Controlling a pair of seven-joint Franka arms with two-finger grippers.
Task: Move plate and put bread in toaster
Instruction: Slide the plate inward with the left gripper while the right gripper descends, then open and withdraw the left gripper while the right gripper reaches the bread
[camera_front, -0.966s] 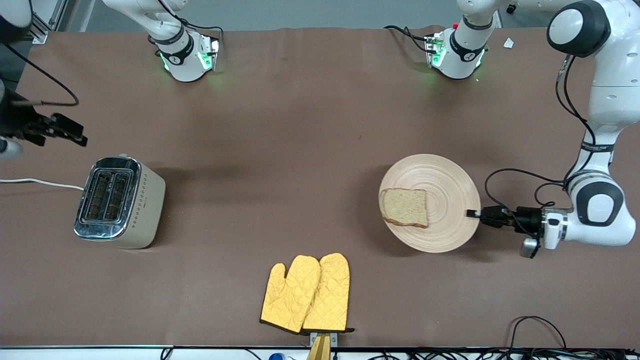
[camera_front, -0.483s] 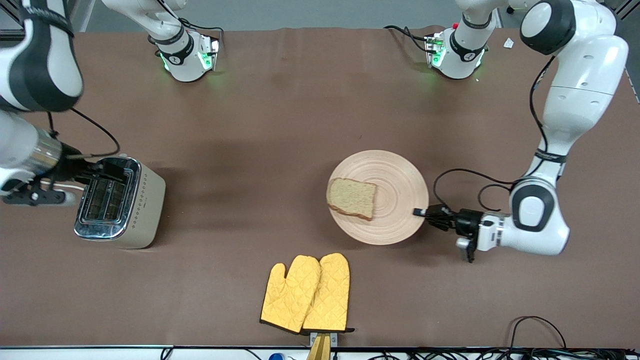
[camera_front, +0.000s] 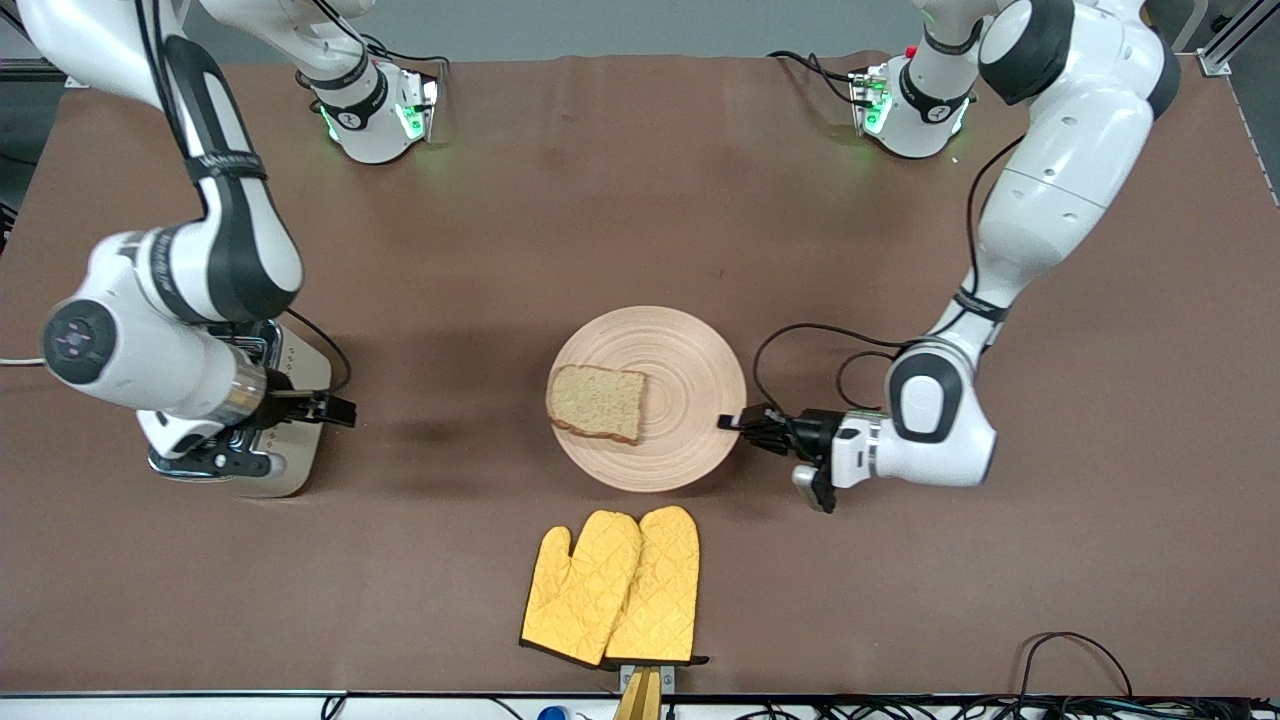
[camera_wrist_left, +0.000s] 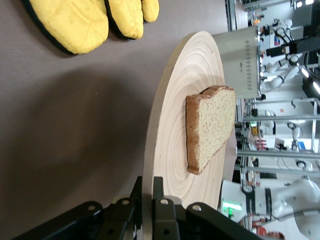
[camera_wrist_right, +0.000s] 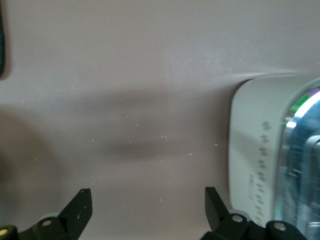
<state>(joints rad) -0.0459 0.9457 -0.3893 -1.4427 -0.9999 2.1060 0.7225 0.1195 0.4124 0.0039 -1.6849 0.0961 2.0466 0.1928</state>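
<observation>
- right gripper (camera_front: 342, 409): hangs over the desk (camera_front: 600, 200) just beside the toaster, on the side facing the plate. Jaws apart, nothing between them; right wrist view shows both fingertips (camera_wrist_right: 80, 202) spread wide over bare desk surface.
- toaster (camera_front: 300, 372): at the right arm's end of the desk, mostly hidden under the right arm in the front view. Cream side with dotted pattern and chrome top edge show in the right wrist view (camera_wrist_right: 260, 165). Also visible past the plate in the left wrist view (camera_wrist_left: 240, 60).
- plate (camera_front: 690, 360): mid-desk, between the two grippers, well apart from the toaster. One rim point sits in the left gripper's grasp. Left wrist view shows it at a slant, ring grooves clear.
- bread (camera_front: 596, 402): lies flat on the plate, off-centre toward the toaster side, crust edge near the rim. Single slice, in the left wrist view too (camera_wrist_left: 210, 125).
- oven mitts (camera_front: 612, 586): yellow pair, side by side, nearer the front camera than the plate, close to the desk edge. Not touching the plate. Partly seen in the left wrist view (camera_wrist_left: 85, 20).
- left gripper (camera_front: 738, 420): low at the plate's rim on the left arm's side, jaws clamped on the plate edge, one finger above and one below, per the left wrist view (camera_wrist_left: 147, 200).
</observation>
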